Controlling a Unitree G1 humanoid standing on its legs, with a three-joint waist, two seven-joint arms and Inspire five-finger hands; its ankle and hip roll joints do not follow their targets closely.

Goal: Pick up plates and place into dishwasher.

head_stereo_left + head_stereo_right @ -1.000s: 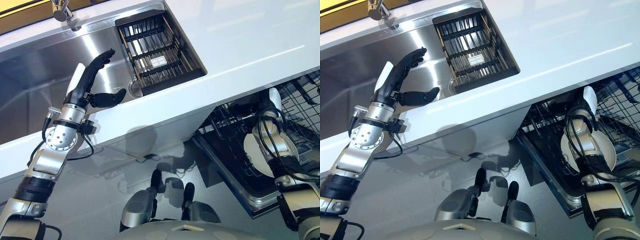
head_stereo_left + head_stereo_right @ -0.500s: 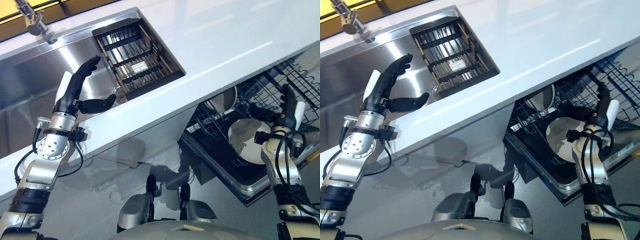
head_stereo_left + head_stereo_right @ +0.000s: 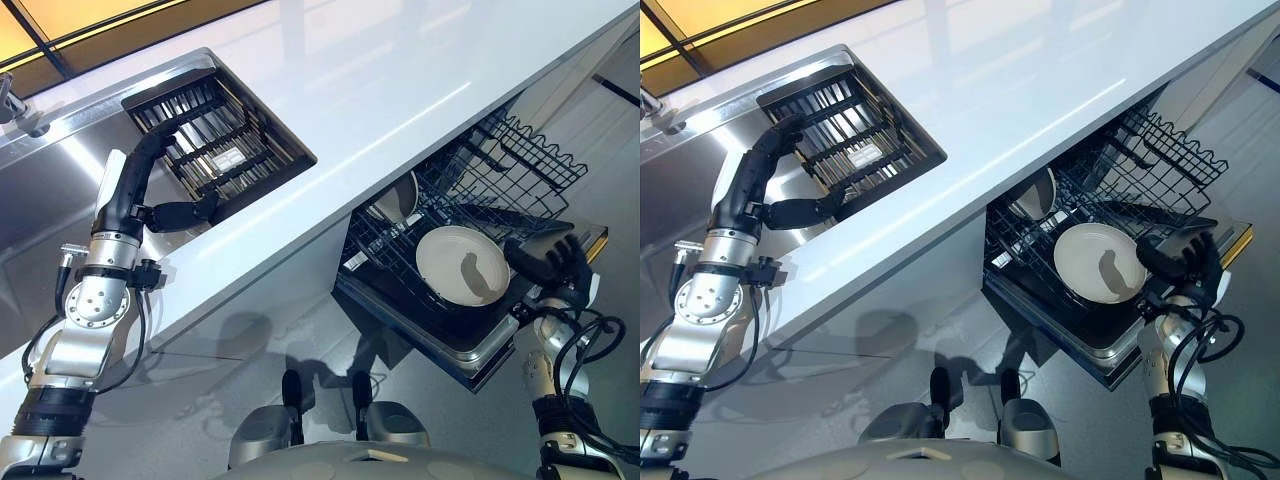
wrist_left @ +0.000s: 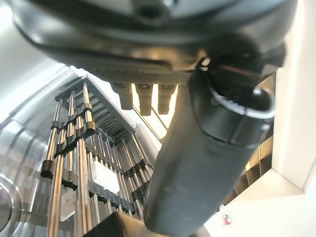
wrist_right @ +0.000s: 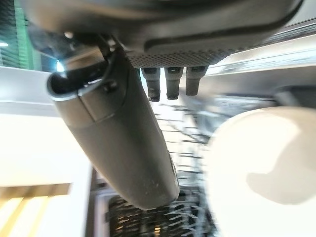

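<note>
Cream plate in a black wire rack, glossy white bench, steel-silver sink with a black slatted drainer. Both robot hands are dark, nearly black.

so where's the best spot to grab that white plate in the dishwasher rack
Probably its rim on the side nearest the right hand. The plate lies fairly flat, face up in the lower rack, so its centre gives nothing to pinch. That edge looks free of wires, and the open hand hovers just beside it.
</note>
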